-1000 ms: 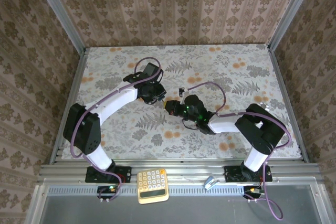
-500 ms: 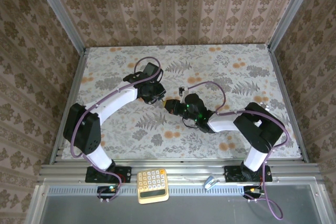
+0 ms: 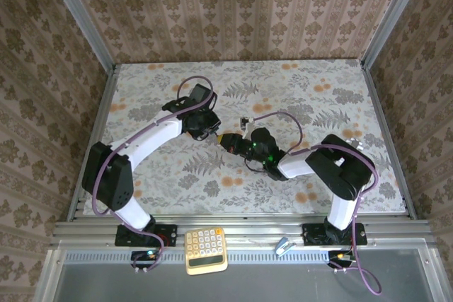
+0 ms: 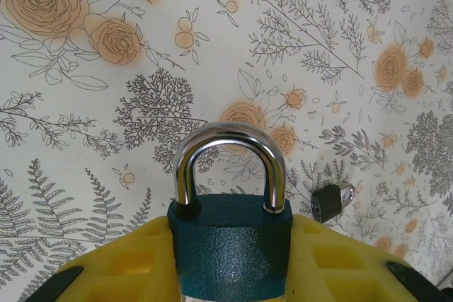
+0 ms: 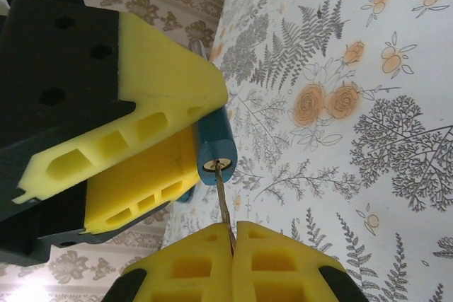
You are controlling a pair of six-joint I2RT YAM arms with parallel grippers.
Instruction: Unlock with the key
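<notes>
**Checker:** Item one, far left. What is your left gripper holding?

**Spotter:** Your left gripper (image 3: 211,130) is closed partway on a padlock (image 4: 230,245). One yellow finger (image 4: 127,263) presses each side of the blue body. The steel shackle (image 4: 228,143) has both legs seated in the body, and its arch points away from the wrist over the flowered table (image 4: 85,104).

**Checker:** Item two, the key?

**Spotter:** The key (image 5: 222,199) shows you only its thin metal blade, because the head is buried between the pads. Its long axis runs roughly in line with the padlock body, from your right gripper toward the left one. The tip points at the keyhole in the padlock's bottom face and touches it. How deep it sits, I cannot tell.

**Checker:** Item three, your right gripper?

**Spotter:** The right gripper (image 5: 233,235) has its fingers (image 5: 191,263) pressed together with the blade pinched between them. It sits just beside the padlock.

**Checker:** Anything further right?

**Spotter:** One small black-and-metal piece (image 4: 329,201) lies on the table, apart from the padlock.
</notes>
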